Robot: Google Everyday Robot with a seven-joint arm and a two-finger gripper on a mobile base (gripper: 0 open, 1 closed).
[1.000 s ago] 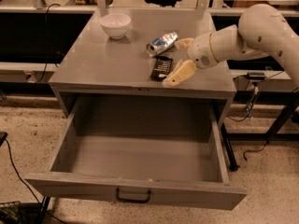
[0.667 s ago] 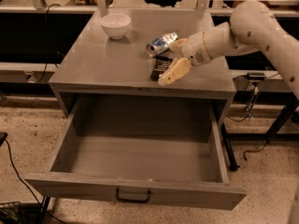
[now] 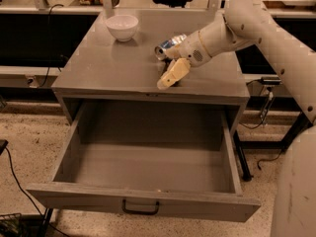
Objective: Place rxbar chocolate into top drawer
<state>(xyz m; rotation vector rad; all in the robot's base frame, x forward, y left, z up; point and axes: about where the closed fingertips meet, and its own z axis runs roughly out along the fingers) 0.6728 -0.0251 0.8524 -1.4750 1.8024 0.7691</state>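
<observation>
The rxbar chocolate lies on the cabinet top near its front edge. It is almost wholly hidden under my gripper, and only dark slivers show beside it. My gripper reaches in from the right and sits low over the bar, pointing toward the front edge. The top drawer is pulled fully open below, with nothing inside, and its dark handle is centred on the front panel.
A shiny silver-blue can lies on its side just behind the gripper. A white bowl stands at the back left of the grey cabinet top. Cables run over the speckled floor at the left. Dark benches stand behind.
My arm has swung left and forward. The gripper has moved from the right of the black bar to directly over it, covering it.
</observation>
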